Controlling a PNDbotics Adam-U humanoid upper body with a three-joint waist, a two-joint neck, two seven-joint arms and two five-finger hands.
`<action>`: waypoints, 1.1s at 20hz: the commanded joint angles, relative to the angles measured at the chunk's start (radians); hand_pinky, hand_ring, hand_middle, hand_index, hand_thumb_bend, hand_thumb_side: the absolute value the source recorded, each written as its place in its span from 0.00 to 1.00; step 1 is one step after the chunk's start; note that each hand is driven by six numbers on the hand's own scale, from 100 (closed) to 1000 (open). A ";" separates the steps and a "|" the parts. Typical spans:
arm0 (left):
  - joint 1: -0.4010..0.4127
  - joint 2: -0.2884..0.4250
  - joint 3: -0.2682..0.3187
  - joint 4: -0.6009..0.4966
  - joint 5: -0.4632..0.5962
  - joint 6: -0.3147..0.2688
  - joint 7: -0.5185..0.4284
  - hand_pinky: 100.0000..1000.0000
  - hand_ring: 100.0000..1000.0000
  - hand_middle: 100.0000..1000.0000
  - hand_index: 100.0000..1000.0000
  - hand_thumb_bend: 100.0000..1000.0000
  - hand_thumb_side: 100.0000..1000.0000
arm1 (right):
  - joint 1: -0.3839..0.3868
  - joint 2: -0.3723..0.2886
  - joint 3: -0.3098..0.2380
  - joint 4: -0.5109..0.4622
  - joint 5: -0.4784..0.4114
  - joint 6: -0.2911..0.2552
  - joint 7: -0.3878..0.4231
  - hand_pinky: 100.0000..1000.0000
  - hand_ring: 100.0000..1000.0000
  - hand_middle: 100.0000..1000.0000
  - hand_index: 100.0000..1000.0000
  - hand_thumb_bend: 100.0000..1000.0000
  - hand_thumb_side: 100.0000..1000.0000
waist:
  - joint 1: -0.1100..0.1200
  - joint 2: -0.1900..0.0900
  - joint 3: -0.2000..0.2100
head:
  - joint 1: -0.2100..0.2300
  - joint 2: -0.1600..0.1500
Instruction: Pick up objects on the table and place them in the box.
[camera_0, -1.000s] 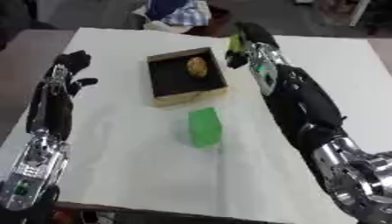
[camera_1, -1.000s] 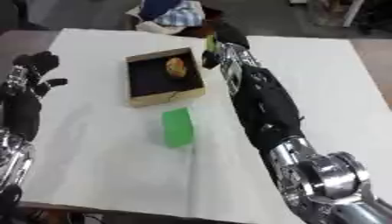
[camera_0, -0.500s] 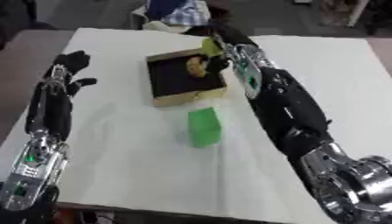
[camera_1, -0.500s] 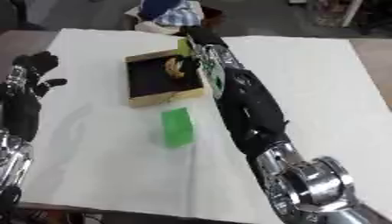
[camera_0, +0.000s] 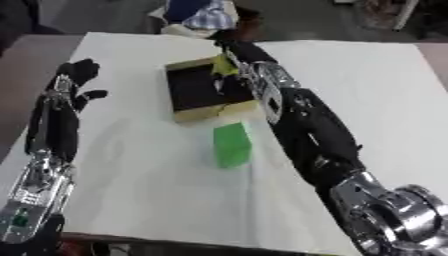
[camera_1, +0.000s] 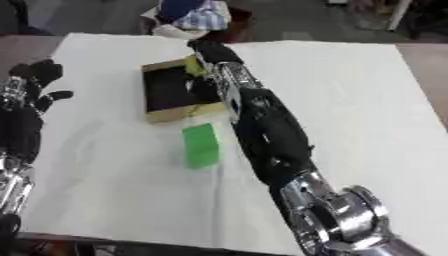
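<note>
Your left hand (camera_0: 74, 80) hovers over the table's (camera_0: 131, 190) left side with fingers spread, the green block (camera_0: 232, 144) lies just in front of the box (camera_0: 201, 92), and your right hand (camera_0: 229, 50) reaches over the box's far edge, fingers too hidden to tell.

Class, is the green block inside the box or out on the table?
Out. The green block lies on the white table, just in front of the box.

Right arm stretching forward across centre, right hand (camera_0: 229, 54) hanging at far end, fingers too dark to read. Left hand (camera_0: 77, 75) hovering at left edge, fingers relaxed, pointing up.
</note>
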 joint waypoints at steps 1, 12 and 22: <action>-0.014 0.011 0.008 -0.013 0.005 0.001 -0.001 0.68 0.88 0.73 0.80 0.00 0.91 | -0.015 0.006 0.000 -0.020 0.027 0.001 -0.032 0.70 0.72 0.87 1.00 0.00 0.23 | 0.016 -0.015 0.001 | -0.002 0.005; -0.015 0.011 0.009 -0.015 0.005 0.000 -0.002 0.68 0.88 0.73 0.80 0.00 0.91 | -0.002 0.016 -0.004 -0.007 0.062 0.013 -0.033 0.87 0.94 0.95 1.00 0.00 0.81 | 0.016 -0.014 0.003 | 0.001 0.005; -0.013 0.011 0.009 -0.014 0.005 0.000 -0.001 0.68 0.88 0.73 0.80 0.00 0.92 | -0.016 -0.001 -0.008 -0.019 0.058 0.022 -0.092 0.88 0.94 0.95 1.00 0.00 0.82 | 0.013 -0.014 0.003 | 0.004 0.005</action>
